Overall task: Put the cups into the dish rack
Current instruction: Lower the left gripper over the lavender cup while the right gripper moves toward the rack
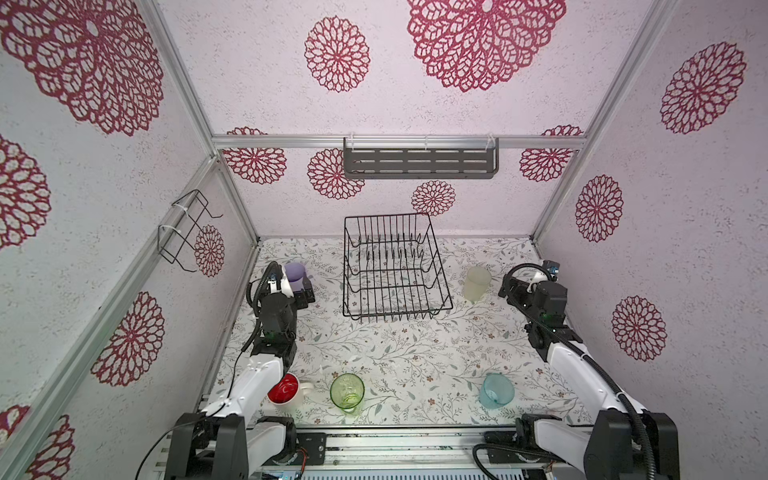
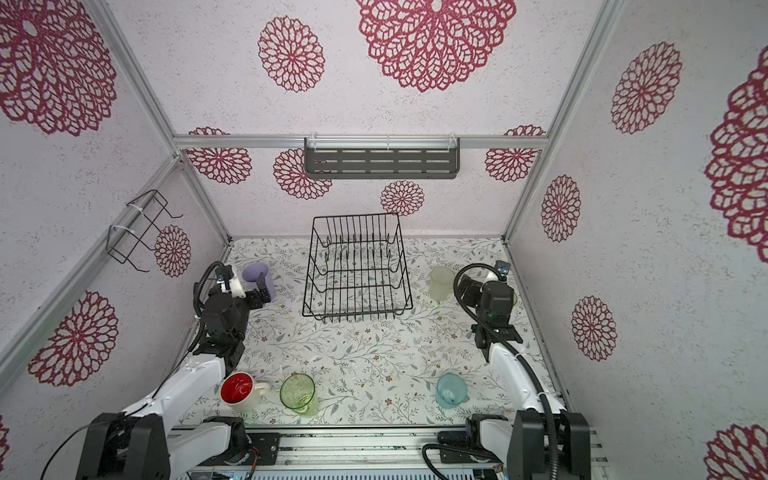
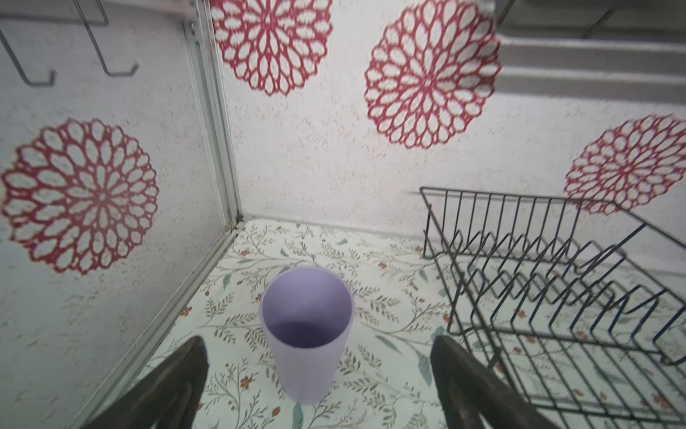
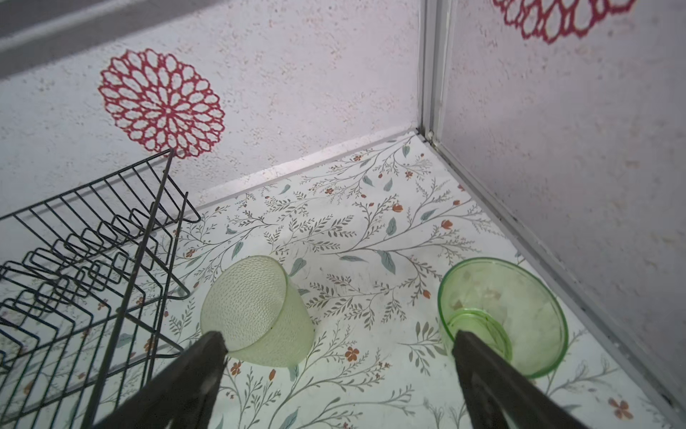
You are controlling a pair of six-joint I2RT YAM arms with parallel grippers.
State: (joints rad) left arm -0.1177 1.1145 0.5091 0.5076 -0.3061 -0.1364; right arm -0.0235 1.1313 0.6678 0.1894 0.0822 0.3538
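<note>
The black wire dish rack (image 1: pixel 395 318) stands at the back middle of the table with nothing in it. A lilac tumbler (image 3: pixel 306 334) stands upright left of it, beyond and below the fingers of my open left gripper (image 3: pixel 319 345), which do not touch it. On the rack's right my open right gripper (image 4: pixel 338 336) hangs over bare table between a frosted whitish tumbler (image 4: pixel 256 312) and a pale green tumbler (image 4: pixel 501 315). Near the front edge stand a white red-lined mug (image 1: pixel 284 388), a green patterned glass (image 1: pixel 347 391) and a teal cup (image 1: pixel 496 390).
A grey slotted shelf (image 1: pixel 419 162) hangs on the back wall and a small black wire holder (image 1: pixel 187 228) on the left wall. The side walls stand close to both grippers. In the top views my right arm hides most of the pale green tumbler.
</note>
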